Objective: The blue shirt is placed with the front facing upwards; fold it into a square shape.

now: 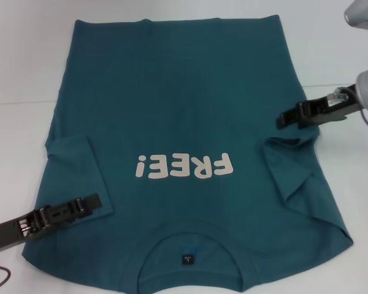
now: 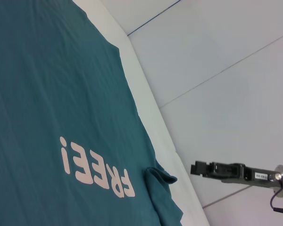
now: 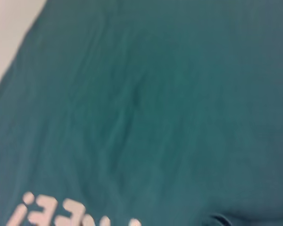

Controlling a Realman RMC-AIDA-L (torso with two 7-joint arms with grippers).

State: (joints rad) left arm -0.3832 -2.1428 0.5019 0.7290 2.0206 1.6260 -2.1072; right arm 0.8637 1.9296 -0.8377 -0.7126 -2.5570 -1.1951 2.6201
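In the head view the blue shirt [image 1: 190,122] is lying face-up across the table [image 1: 18,61], both sleeves folded inward; the left gripper [image 1: 89,204], lower left, and right gripper [image 1: 289,118], at right, are hovering, finger state unclear. In the left wrist view, the right gripper [image 2: 200,168] is sitting lower right. The right wrist view is showing mostly cloth [image 3: 155,103]. A loose sleeve may be slipping open on lifting.

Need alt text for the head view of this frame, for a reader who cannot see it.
A blue shirt lies front up on a white table, collar nearest the camera, both sleeves folded in over the body. The left gripper reaches over the left sleeve and the right gripper hovers at the shirt's right edge above the other sleeve.
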